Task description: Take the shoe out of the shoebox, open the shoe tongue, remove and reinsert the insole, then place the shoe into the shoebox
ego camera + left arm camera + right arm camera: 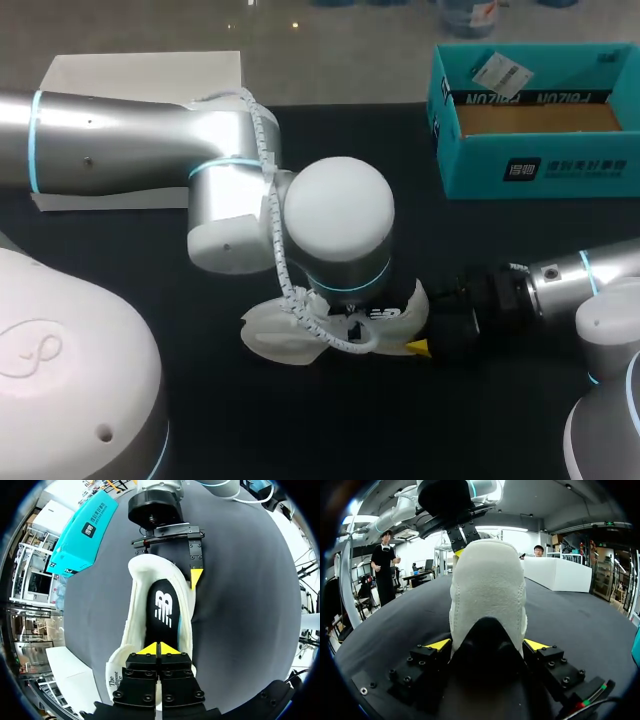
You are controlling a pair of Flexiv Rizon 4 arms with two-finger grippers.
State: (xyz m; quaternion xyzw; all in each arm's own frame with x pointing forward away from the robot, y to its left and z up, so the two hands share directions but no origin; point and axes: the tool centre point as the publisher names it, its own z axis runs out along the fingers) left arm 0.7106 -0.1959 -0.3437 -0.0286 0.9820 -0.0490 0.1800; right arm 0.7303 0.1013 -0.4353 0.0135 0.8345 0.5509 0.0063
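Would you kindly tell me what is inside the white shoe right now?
A black insole lies inside the shoe. The left gripper, fingers together, covers the insole's near end, so whatever lies beneath there is hidden.

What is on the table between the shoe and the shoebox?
Nothing visible: only bare black table lies between the white shoe and the open teal shoebox. The left arm hangs above the shoe.

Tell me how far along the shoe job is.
Done: the shoe is out of the box, on the table. In hand: right hand clamps it; left hand, fingers shut, sits over the insole lying inside. Whether that insole was already removed, I can't tell. Left: boxing the shoe.
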